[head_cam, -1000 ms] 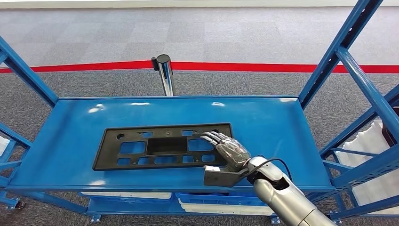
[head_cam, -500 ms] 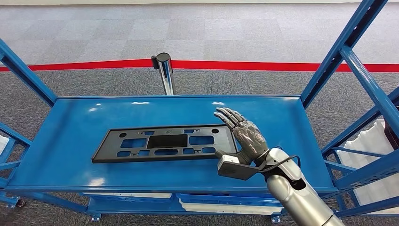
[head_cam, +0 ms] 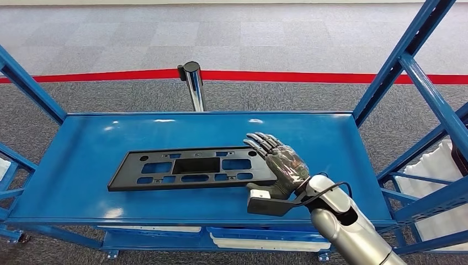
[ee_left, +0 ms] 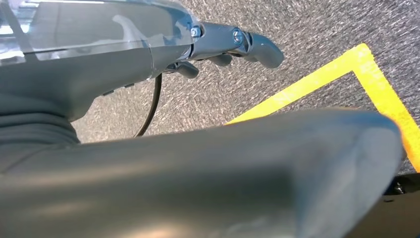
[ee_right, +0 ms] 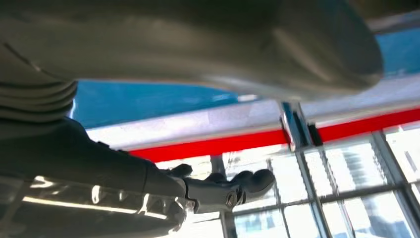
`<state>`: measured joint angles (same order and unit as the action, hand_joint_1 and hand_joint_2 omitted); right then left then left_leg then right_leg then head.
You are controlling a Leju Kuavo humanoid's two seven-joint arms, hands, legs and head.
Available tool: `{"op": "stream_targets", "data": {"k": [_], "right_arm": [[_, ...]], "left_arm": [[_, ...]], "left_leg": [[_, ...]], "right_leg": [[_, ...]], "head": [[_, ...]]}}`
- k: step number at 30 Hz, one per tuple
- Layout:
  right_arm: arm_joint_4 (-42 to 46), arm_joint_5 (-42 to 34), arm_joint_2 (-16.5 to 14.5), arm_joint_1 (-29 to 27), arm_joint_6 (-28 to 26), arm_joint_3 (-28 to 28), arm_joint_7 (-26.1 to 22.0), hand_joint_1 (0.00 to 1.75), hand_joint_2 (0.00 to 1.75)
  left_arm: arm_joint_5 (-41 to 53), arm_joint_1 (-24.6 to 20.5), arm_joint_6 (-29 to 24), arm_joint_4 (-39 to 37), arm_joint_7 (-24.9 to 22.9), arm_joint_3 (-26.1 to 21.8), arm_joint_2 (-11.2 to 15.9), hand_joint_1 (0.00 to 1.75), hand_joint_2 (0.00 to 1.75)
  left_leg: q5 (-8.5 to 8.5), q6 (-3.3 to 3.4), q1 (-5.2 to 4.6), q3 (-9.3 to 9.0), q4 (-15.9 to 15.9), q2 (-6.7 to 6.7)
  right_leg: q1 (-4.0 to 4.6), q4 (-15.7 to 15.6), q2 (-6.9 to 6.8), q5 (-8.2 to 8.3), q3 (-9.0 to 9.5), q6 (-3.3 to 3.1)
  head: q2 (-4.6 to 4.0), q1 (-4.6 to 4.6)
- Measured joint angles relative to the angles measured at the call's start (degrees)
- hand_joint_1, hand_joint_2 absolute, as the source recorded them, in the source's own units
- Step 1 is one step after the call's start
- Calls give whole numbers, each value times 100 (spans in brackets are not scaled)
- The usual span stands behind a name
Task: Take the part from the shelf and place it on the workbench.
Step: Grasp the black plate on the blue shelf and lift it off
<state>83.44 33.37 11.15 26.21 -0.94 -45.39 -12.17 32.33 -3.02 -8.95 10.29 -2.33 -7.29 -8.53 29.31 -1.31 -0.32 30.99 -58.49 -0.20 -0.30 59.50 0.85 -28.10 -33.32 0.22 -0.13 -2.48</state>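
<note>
Here, in the head view, the black part (head_cam: 193, 168), a flat panel with cutouts, lies on the blue shelf (head_cam: 83, 165), near its middle. The right hand (head_cam: 278, 163) is at the part's right end, fingers stretched out side by side over that edge, holding nothing; whether they touch it I cannot tell. In the left wrist view, the left hand (ee_left: 208, 44) hangs over grey carpet near a yellow floor line (ee_left: 317, 82), fingers stretched out open, nothing in them. In the right wrist view, the right hand's fingers (ee_right: 233, 186) reach out.
</note>
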Motion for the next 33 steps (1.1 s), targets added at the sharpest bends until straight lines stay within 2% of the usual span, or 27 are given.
{"op": "stream_targets", "data": {"k": [2,4,7,11,15,24,27,30,32,33], "right_arm": [[-218,-741,-124,17,551,-78,-32,0,0],[-618,-1826,-343,-3,1156,-112,-154,0,0],[-1357,-2869,-677,-8,1512,-126,-404,0,0],[-2009,-3236,-949,36,1597,-114,-557,0,0],[-2337,-3386,-1091,135,1656,-84,-557,0,0],[-2613,-3064,-1231,277,1411,-125,-492,0,0],[-2637,-2840,-1255,273,1126,-133,-593,0,0],[-2632,-2203,-1268,233,484,-159,-648,0,0],[-2594,-1113,-1254,213,-397,-239,-433,0,0],[-2548,-236,-1229,220,-966,-315,-211,0,0]], "left_arm": [[86,-7,25,1,-21,-1,-4,0,0],[182,-19,57,2,-69,1,-15,0,0],[267,-41,87,2,-104,2,-43,0,0],[279,-49,99,2,-101,1,-62,0,0],[279,-48,99,2,-96,-1,-63,0,0],[312,-47,110,2,-93,-3,-63,0,0],[314,-47,110,2,-79,-8,-64,0,0],[314,-43,107,1,-51,-29,-71,0,0],[313,-36,102,1,-41,-50,-77,0,0],[313,-31,98,0,-39,-68,-79,0,0]], "left_leg": [[0,0,0,0,0,0],[0,0,0,-1,0,-1],[-1,-1,1,-1,0,-2],[-1,-1,4,-6,1,1],[-1,-1,4,-15,0,2],[-1,0,3,-44,0,1],[-1,0,3,-46,0,0],[-1,0,3,-43,0,-1],[-1,0,3,-38,0,-1],[-1,0,3,-35,0,-1]], "right_leg": [[1,0,0,0,-1,0],[1,0,0,0,-2,0],[2,0,-1,0,-2,0],[1,0,0,0,2,0],[0,0,0,0,11,0],[0,-1,-1,0,41,0],[0,-1,-1,0,43,0],[0,-1,-2,0,42,0],[-1,0,-2,0,37,0],[-1,0,-2,0,33,0]], "head": [[0,1],[0,2],[0,-3],[0,2],[0,3],[0,3],[0,3],[0,3],[0,2],[0,2]]}}
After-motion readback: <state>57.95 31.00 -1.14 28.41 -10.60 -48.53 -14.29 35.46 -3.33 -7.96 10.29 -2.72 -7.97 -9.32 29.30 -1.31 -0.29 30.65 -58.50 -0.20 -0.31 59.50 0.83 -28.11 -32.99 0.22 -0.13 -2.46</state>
